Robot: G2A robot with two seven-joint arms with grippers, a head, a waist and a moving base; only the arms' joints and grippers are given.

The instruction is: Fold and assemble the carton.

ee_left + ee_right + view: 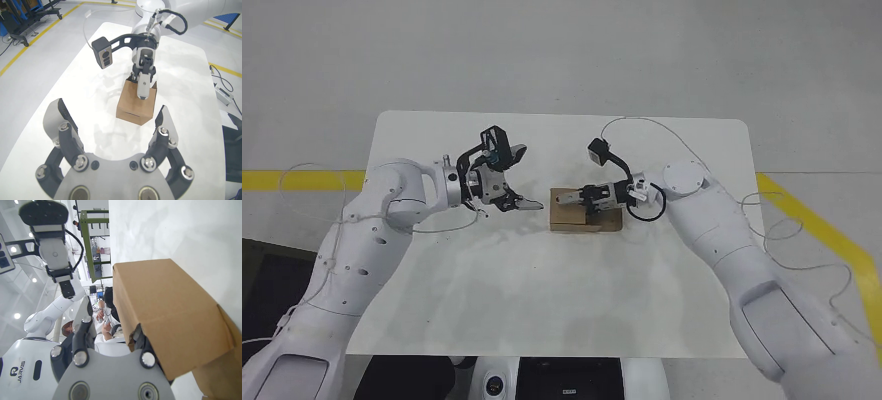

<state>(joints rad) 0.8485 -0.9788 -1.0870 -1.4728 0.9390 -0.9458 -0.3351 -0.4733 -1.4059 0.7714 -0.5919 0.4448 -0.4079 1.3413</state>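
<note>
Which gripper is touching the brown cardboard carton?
The right gripper, one finger inside the open end of the brown cardboard carton; the left gripper hovers apart, fingers open.

Matt brown cardboard carton (135,106), smooth white table (542,300), bare-metal fingers (49,118) with ribbed black pads (65,112)

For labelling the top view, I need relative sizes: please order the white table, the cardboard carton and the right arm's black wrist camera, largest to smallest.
1. white table, by far the largest.
2. cardboard carton.
3. black wrist camera, smallest, even though it sits above the table, nearer the lens.
</note>
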